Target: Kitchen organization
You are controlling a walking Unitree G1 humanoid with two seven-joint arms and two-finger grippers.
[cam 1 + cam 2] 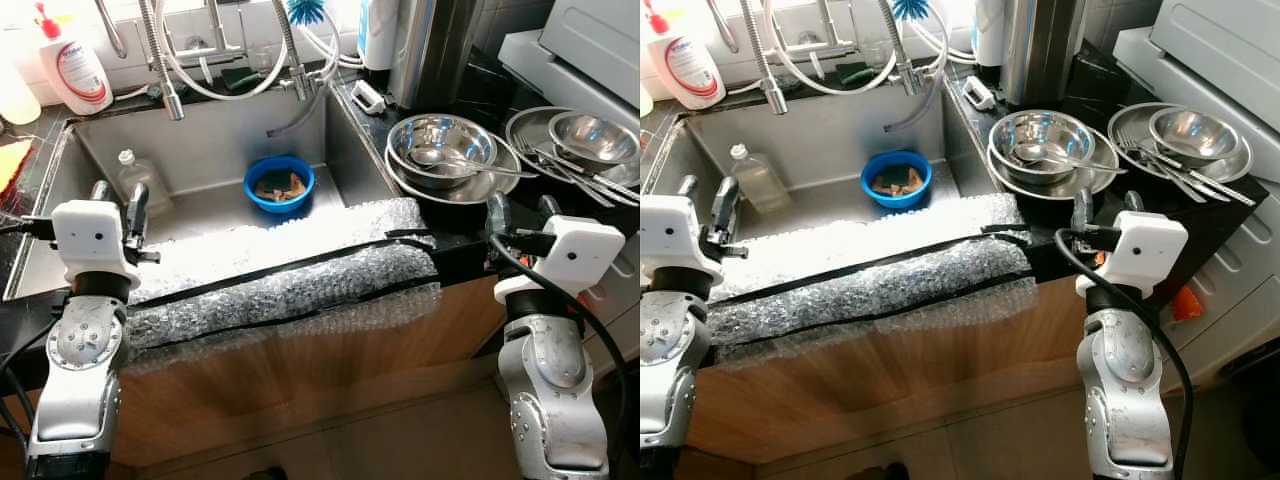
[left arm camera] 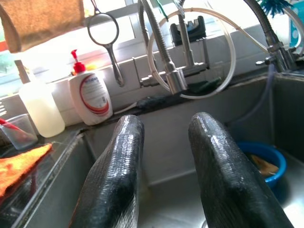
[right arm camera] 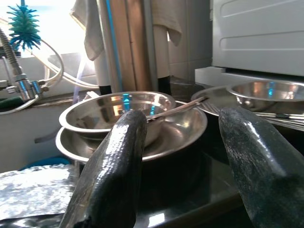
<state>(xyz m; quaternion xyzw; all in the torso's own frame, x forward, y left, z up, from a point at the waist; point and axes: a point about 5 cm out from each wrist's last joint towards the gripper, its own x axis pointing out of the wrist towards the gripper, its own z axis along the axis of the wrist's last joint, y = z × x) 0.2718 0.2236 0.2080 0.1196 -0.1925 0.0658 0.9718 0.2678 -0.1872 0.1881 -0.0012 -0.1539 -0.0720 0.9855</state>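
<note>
A blue bowl [image 1: 280,206] holding sponges sits in the steel sink [image 1: 230,135], with a clear bottle [image 1: 140,180] standing to its left. On the dark counter to the right, a steel bowl [image 1: 455,135] with a spoon [image 1: 432,157] is stacked in a wider steel pan. Further right is a plate with another steel bowl [image 1: 592,135] and loose cutlery [image 1: 575,172]. My left gripper [image 1: 119,200] is open at the sink's front left, fingers [image 2: 118,175] pointing into the basin. My right gripper [image 1: 522,212] is open just short of the stacked bowls [image 3: 128,111], holding nothing.
Bubble wrap [image 1: 290,275] pads the sink's front edge. Faucets and hoses [image 1: 165,60] hang over the back of the sink, a soap bottle [image 1: 75,70] stands at back left, and an orange cloth [image 1: 10,160] lies at far left. A white appliance [image 1: 590,50] borders the counter's right.
</note>
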